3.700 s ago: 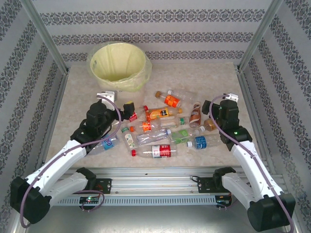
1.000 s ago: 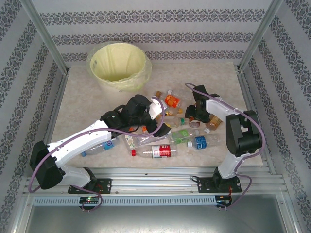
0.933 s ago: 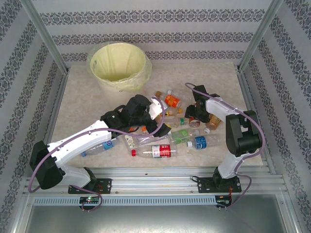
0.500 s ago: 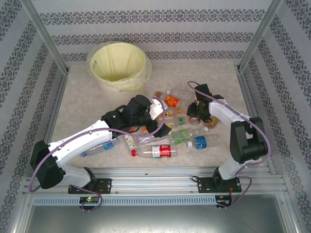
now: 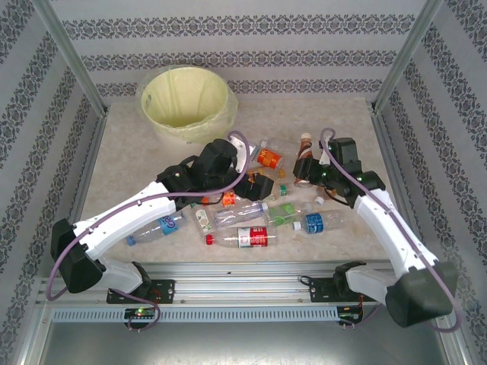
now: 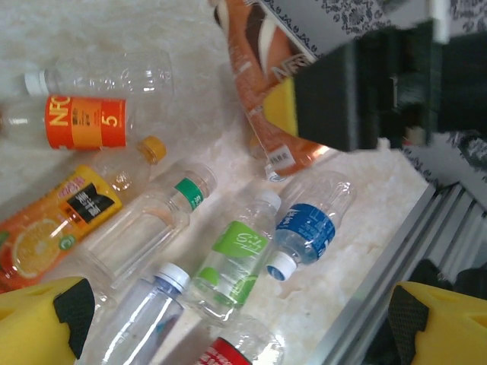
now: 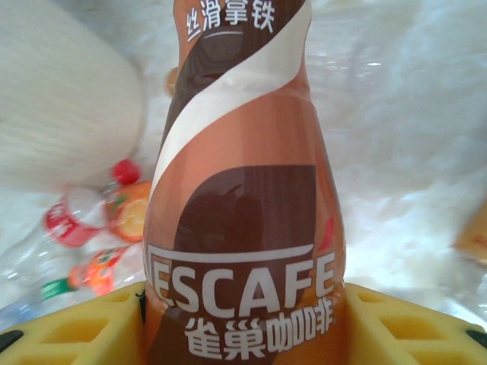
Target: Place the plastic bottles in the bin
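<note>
My right gripper (image 5: 308, 173) is shut on a brown Nescafe coffee bottle (image 5: 305, 154), held above the table right of the pile. In the right wrist view that bottle (image 7: 242, 220) stands between the yellow fingers (image 7: 68, 327) of the right gripper (image 7: 243, 331). My left gripper (image 5: 257, 185) hovers open over the pile. The left wrist view has the left gripper (image 6: 240, 327) wide open above a green-label bottle (image 6: 232, 258), a blue-label bottle (image 6: 308, 228) and an orange NFC bottle (image 6: 84, 122). The cream bin (image 5: 186, 103) stands at the back left, with nothing visible in its yellow bag.
More bottles lie in the middle: a red-label one (image 5: 247, 236), a clear one (image 5: 236, 213), a blue one (image 5: 156, 227) under the left arm, and an orange juice bottle (image 6: 61, 220). A metal rail (image 5: 251, 268) runs along the near edge. Patterned walls close in the sides.
The right gripper has lifted the brown coffee bottle off the table and moved a little left, toward the middle. The left gripper has shifted well toward the middle over the pile.
</note>
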`<state>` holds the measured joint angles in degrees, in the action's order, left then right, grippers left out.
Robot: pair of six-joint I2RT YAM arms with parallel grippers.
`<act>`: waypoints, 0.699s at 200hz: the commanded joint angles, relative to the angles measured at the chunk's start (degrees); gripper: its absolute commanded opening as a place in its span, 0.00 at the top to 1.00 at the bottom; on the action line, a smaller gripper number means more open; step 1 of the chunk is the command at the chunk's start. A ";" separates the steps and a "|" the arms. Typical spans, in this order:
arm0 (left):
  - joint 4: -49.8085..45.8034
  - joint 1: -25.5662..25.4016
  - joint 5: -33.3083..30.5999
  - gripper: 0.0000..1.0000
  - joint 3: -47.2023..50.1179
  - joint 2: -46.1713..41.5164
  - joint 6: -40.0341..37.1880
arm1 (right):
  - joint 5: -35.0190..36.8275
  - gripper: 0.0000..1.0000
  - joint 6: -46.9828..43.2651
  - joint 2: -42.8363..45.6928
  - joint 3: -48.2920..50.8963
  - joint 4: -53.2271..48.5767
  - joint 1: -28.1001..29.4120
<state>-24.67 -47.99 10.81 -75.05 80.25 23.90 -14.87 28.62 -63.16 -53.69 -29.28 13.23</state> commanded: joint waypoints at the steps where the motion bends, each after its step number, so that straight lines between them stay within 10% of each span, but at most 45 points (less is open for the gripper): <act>1: 2.21 0.74 4.02 0.00 -0.97 -0.03 12.81 | -8.49 0.42 0.91 5.48 2.63 2.79 1.33; 140: 26.73 6.06 18.60 0.09 0.67 6.30 26.14 | -17.61 0.41 2.54 16.68 6.13 5.52 12.24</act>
<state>-5.26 -42.26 26.96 -74.13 86.02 48.21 -31.11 30.06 -47.11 -48.25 -26.24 23.66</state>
